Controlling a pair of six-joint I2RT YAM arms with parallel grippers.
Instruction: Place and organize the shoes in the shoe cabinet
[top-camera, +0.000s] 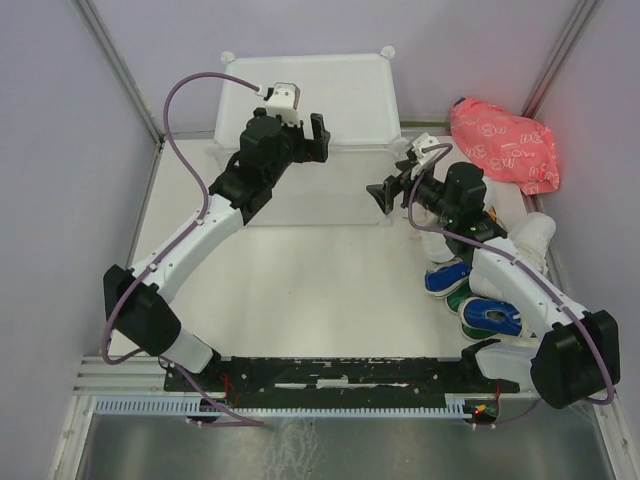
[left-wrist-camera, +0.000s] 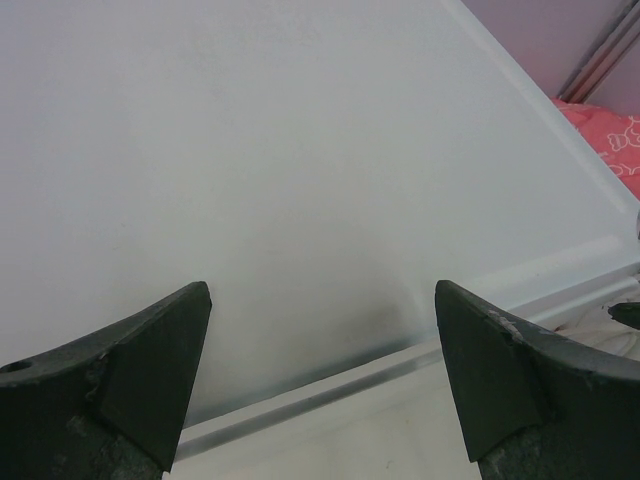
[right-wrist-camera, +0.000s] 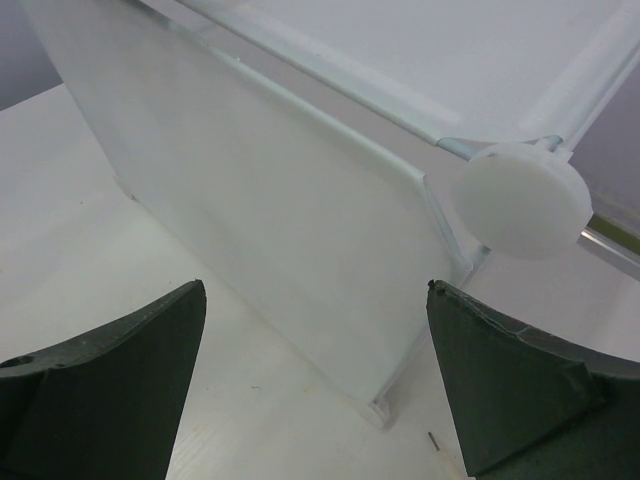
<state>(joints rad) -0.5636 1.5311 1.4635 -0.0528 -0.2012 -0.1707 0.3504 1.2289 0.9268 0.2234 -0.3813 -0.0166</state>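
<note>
Hovering left pincer (left-wrist-camera: 322, 300): mine, fingers apart, empty, above the shoe cabinet (top-camera: 330, 90) top.
My right pincer (right-wrist-camera: 316, 300): apart, empty, facing the cabinet's front corner.
Sneakers (top-camera: 492, 320): on the bench (top-camera: 300, 290), beside my right arm.

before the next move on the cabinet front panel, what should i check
1. right gripper open and empty: ok
2. left gripper open and empty: ok
3. right gripper facing the front panel edge, beside the round corner connector: ok
4. front panel of the shoe cabinet open enough for loading: cannot tell
5. shoes in the cabinet: not ok, blue ones sit on the table by the right arm
6. pink bag apart from the front panel: ok
</note>
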